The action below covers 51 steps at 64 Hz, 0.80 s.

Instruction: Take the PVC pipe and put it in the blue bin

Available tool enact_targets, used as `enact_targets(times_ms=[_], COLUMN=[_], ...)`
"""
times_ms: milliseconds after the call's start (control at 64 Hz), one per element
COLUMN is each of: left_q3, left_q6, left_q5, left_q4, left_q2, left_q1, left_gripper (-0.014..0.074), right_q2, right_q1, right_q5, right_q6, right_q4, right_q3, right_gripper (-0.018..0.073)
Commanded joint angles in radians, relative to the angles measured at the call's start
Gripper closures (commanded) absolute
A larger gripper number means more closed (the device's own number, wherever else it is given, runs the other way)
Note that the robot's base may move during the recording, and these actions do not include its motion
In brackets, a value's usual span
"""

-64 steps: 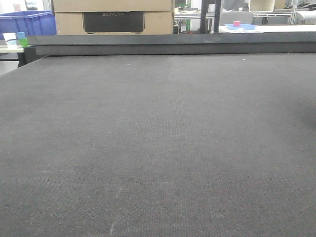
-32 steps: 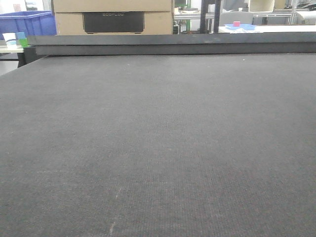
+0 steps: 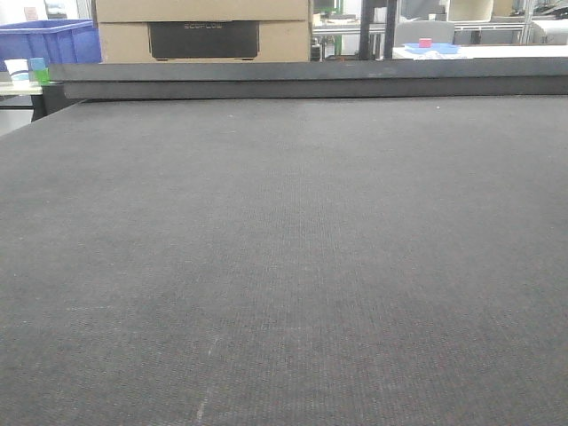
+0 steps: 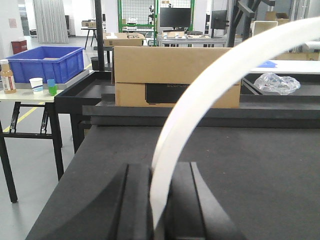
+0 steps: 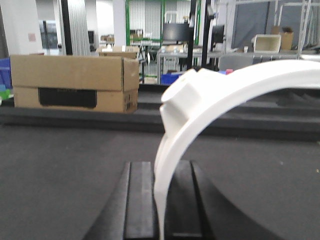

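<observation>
Arching up and to the right, the PVC pipe [image 4: 200, 95] sat pinched at its lower end between the black fingers [image 4: 136, 200] of your left gripper [image 4: 159, 172], held above the dark table [image 4: 270, 170]. Your right gripper [image 5: 160, 170] was likewise clamped on a second white arc [image 5: 210, 100], this one carrying a raised round boss. Beyond the table's far edge you had a cardboard box [image 4: 175, 75], and the blue bin [image 4: 47, 62] stood on a side table to its left, well apart from both grippers.
</observation>
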<state>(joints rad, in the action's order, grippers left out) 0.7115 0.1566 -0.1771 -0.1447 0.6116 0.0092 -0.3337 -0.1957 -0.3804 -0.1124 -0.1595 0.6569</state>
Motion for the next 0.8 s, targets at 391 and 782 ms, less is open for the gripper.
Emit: enact_targets(times_ms=[391, 782], left_q3=[0.002, 0.002], left_q6=[-0.01, -0.01], left_q5=[0.031, 0.038], left_q4=[-0.011, -0.008], left_q2=[-0.009, -0.009], left_q1=[-0.007, -0.007], left_gripper=[0.0707, 0.0707], right_q2=[0.006, 0.006], right_q1=[0.001, 0.001], right_q5=[0.028, 0.028], right_q6=[-0.006, -0.006], right_q4=[-0.012, -0.012], right_q3=[0.028, 0.028], right_gripper=[0.0727, 0.0727])
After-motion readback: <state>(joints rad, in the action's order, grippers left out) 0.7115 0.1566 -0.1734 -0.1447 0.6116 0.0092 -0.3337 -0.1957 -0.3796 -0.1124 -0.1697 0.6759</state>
